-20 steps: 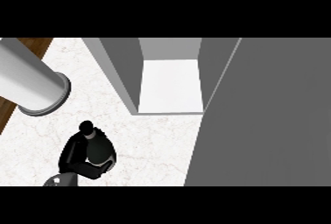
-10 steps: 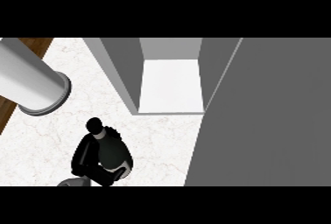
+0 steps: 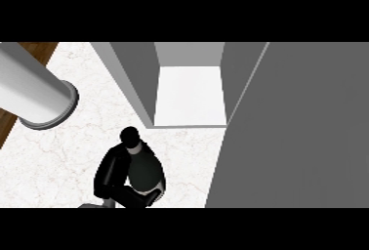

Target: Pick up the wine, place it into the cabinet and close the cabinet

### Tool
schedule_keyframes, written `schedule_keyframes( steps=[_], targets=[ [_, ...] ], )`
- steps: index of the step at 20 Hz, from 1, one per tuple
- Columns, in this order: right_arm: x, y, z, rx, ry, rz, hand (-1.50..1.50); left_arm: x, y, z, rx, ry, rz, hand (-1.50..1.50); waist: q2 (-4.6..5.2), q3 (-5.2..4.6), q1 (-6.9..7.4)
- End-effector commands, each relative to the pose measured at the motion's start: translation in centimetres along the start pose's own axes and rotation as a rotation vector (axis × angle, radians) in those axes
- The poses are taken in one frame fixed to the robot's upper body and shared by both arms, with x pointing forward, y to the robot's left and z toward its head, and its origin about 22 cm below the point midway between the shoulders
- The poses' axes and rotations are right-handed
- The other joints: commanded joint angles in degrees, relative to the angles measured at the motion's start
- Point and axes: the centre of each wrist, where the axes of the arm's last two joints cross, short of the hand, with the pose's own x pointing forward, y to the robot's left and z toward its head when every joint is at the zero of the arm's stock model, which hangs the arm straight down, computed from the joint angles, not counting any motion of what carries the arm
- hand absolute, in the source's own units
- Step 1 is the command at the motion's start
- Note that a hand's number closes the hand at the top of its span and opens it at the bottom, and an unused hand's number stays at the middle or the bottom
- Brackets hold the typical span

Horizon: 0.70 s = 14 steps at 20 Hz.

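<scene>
The wine bottle is dark, with its neck pointing toward the cabinet. My left hand is shut on it, fingers curled along its left side and under its base. It is over the white marble counter, just in front of the cabinet and slightly left of the opening. The cabinet stands open, showing a white inner floor between grey side walls. Its grey door swings out to the right and fills that side of the view. My right hand does not show.
A thick light-grey cylinder stands in the upper left corner, ending in a ringed base on the counter. Brown wood floor shows past the counter's left edge. The cabinet's left wall stands directly beyond the bottle.
My left hand has carried the bottle to the right across the counter, closer to the front of the cabinet opening. The cabinet, its door and the cylinder at the left have not moved.
</scene>
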Motion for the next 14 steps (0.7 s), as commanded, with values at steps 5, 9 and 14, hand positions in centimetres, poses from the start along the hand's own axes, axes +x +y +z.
schedule_keyframes(
  steps=[5, 9, 14],
  targets=[
    [3.3, -0.4, 3.6, 0.014, -0.047, -0.065, -1.5, 2.1, -3.1, -4.3, 0.09, -0.055, -0.075, 1.5, 0.02, -0.01, -1.07],
    [4.1, -1.5, 3.2, 0.029, -0.043, -0.046, -1.5, 3.3, -3.1, -5.1, 0.097, -0.063, -0.122, 1.5, 0.12, 0.03, -0.34],
    [3.0, -0.9, 3.1, -0.002, -0.06, -0.062, -1.5, 1.9, -2.0, -5.4, 0.104, -0.051, -0.183, 1.5, 0.15, -0.01, -0.35]
  ],
)
